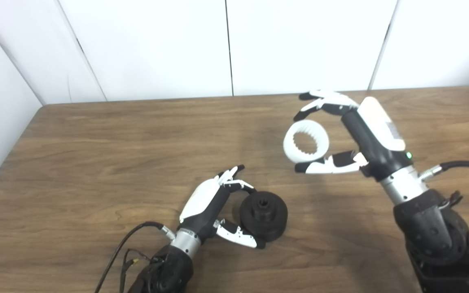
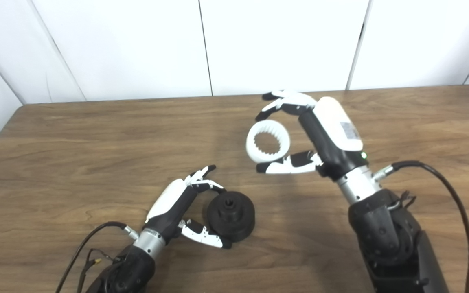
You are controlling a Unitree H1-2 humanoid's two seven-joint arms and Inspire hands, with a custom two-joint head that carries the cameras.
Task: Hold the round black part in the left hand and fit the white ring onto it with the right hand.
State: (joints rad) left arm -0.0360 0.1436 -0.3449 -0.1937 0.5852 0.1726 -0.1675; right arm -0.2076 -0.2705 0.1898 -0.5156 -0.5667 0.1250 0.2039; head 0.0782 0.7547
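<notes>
The round black part (image 1: 264, 215) rests on the wooden table (image 1: 96, 162) near the front, a stepped disc with a small hub on top. My left hand (image 1: 218, 203) wraps it from the left, fingers over its top edge and thumb under its front rim. Up and to the right, the white ring (image 1: 305, 141) with a toothed inner edge hangs above the table. My right hand (image 1: 340, 130) is shut on it, fingers on its upper rim and thumb on its lower rim. Ring and black part are well apart.
White wall panels (image 1: 226, 44) stand behind the table's far edge. Black cables (image 1: 468, 166) trail from both wrists. The table's left edge runs close to the left wall.
</notes>
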